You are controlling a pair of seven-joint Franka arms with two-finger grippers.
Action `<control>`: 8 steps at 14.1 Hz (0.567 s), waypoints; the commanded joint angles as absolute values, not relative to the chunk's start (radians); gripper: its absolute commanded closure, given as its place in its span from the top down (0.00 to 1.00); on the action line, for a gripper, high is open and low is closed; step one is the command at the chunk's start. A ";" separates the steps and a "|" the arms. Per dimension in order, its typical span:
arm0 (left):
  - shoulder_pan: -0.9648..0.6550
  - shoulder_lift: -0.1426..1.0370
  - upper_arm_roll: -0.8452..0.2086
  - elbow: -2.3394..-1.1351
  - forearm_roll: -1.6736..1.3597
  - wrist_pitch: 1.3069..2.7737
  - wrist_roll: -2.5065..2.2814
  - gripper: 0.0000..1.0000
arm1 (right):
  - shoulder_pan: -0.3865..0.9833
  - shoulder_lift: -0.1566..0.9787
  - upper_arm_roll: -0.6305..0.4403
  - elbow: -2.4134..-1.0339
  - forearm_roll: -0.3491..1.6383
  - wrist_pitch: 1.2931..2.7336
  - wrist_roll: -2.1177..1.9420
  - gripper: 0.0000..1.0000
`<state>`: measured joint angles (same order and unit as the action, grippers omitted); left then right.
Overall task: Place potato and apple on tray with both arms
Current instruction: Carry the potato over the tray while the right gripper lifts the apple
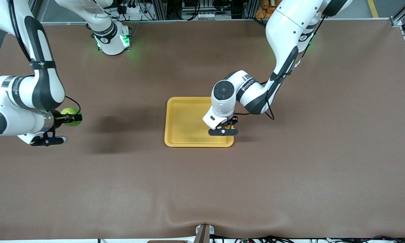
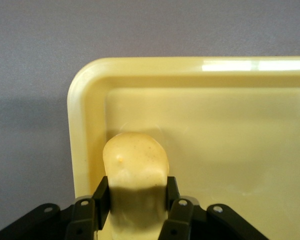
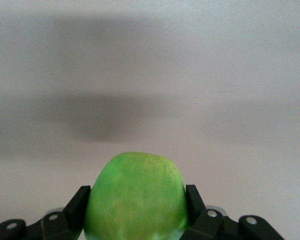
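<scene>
While the left gripper [image 1: 223,130] is hanging over the tray [image 1: 185,118], at the corner lying toward the left arm's end of the bench [image 1: 290,175] and nearer the front camera, its jaws are clenching the potato [image 2: 135,170]. From the left wrist view, the potato is sitting between the two black fingers [image 2: 101,195], its rounded end sticking out past them above the tray's floor just inside the rounded corner rim. Whether the potato is touching the tray floor cannot be told.

Toward the right arm's end of the bench, the right gripper [image 1: 74,118] is holding the apple [image 1: 70,114] in the air over bare brown bench, well apart from the tray. Its jaws are grasping the apple from both sides; in the right wrist view the green fruit is filling the gap between the fingers [image 3: 79,202], with only bench surface and a soft shadow showing past it.

The tray is lying flat near the middle of the bench.
</scene>
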<state>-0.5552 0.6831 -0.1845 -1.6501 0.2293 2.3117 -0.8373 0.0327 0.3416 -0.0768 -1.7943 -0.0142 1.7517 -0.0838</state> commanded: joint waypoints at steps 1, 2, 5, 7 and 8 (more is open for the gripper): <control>-0.565 0.698 -0.176 -1.624 0.256 2.287 -0.861 0.55 | 0.067 0.333 -0.083 -1.792 0.046 1.718 -0.028 0.00; -0.565 0.696 -0.175 -1.623 0.256 2.270 -0.859 1.00 | 0.089 0.333 -0.083 -1.792 0.052 1.717 0.006 0.00; -0.563 0.686 -0.175 -1.620 0.261 2.257 -0.851 1.00 | 0.135 0.330 -0.083 -1.792 0.058 1.713 0.093 0.00; -0.555 0.667 -0.173 -1.593 0.261 2.206 -0.847 1.00 | 0.172 0.328 -0.083 -1.792 0.090 1.710 0.153 0.00; -0.549 0.654 -0.173 -1.565 0.261 2.150 -0.841 1.00 | 0.189 0.328 -0.081 -1.790 0.092 1.710 0.185 0.00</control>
<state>-0.5531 0.6833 -0.1779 -1.6135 0.2350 2.2423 -0.8373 0.1546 0.3416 -0.0746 -1.7941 0.0685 1.7290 0.1238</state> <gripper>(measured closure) 0.000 0.185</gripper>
